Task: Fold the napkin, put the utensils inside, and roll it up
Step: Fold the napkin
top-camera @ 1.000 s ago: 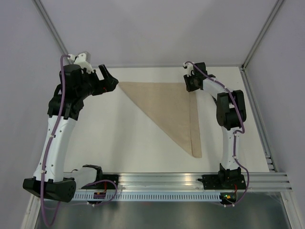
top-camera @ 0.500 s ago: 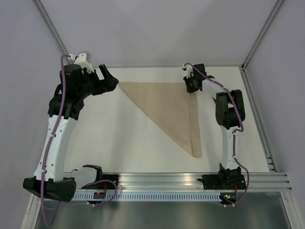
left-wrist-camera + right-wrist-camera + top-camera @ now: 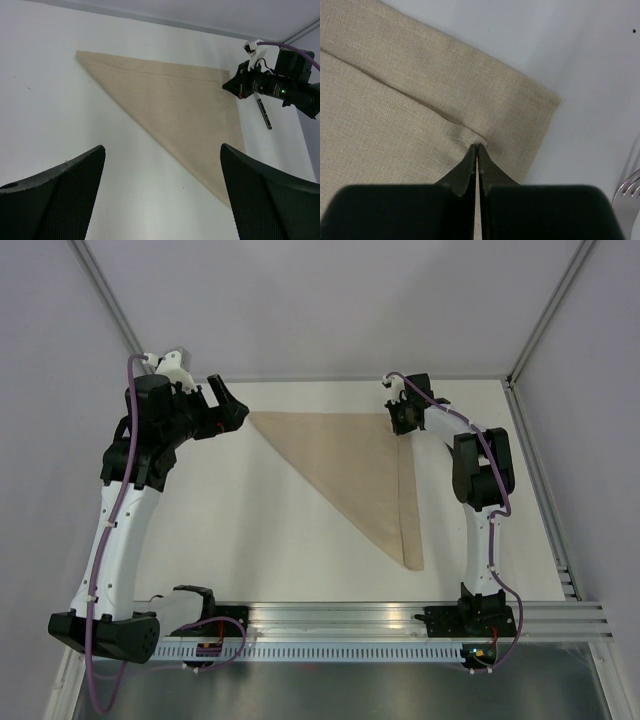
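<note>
One folded triangle, the napkin, lies far back on the tabletop, with the right hand at its far right corner. Left wrist: the left hand hangs wide apart and empty; a utensil lies just beside the cloth. Right wrist: fingers pressed together, apparently pinching a pucker of thin, limp cloth, so a corner grip suits.

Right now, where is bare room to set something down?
Widest bare table: between the slanted edge of the napkin, left arm and near rail. Crowded at its far right corner: right claw pinching it, utensil beside.
</note>
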Robot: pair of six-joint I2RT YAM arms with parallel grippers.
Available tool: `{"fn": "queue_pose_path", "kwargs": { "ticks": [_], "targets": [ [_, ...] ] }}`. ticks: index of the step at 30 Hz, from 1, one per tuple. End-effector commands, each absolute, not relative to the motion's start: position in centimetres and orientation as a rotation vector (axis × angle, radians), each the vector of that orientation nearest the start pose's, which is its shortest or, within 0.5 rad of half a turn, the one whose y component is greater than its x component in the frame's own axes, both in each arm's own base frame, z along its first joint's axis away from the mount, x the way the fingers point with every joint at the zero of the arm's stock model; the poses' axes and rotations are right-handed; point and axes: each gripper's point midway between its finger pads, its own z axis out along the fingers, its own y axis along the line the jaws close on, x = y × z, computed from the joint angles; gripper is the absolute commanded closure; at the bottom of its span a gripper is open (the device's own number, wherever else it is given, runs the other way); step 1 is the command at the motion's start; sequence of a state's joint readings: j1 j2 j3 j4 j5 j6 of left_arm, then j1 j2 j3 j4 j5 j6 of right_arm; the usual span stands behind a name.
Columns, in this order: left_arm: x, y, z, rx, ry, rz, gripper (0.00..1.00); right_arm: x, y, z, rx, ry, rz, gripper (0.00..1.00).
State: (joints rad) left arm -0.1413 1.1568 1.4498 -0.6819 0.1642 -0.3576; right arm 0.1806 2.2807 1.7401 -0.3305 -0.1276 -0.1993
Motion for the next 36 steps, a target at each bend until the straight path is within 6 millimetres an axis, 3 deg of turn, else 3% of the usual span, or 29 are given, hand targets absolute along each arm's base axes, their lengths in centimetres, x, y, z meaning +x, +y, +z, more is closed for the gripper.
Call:
{"fn": "queue_pose_path", "kwargs": {
  "ticks": [1, 5, 12, 17, 22, 30, 36],
  "targets": [
    [33.6, -9.4, 36.0, -0.088, 1.961, -0.51, 0.01, 55.7, 11.6, 5.6, -0.501, 2.326, 0.155, 0.99],
    [33.6, -9.5, 35.9, -0.087, 1.965, -0.512, 0.01, 55.9, 11.8, 7.3, -0.491, 2.294, 0.162, 1.0],
    [33.6, -9.5, 35.8, -0.084, 1.966, -0.509, 0.01, 55.9, 11.9, 7.9, -0.483, 2.287, 0.171, 1.0],
    [33.7, -9.5, 35.8, -0.083, 1.966, -0.508, 0.01, 55.8, 11.7, 7.2, -0.492, 2.302, 0.156, 0.99],
    [33.7, -9.5, 35.8, -0.081, 1.966, -0.514, 0.01, 55.9, 11.5, 6.0, -0.498, 2.326, 0.144, 0.85],
    [33.6, -9.5, 35.8, -0.08, 1.968, -0.513, 0.01, 56.2, 11.3, 4.7, -0.506, 2.346, 0.127, 0.73],
    [33.7, -9.6, 35.7, -0.081, 1.973, -0.515, 0.01, 56.5, 11.0, 3.7, -0.504, 2.363, 0.109, 0.71]
  ]
}}
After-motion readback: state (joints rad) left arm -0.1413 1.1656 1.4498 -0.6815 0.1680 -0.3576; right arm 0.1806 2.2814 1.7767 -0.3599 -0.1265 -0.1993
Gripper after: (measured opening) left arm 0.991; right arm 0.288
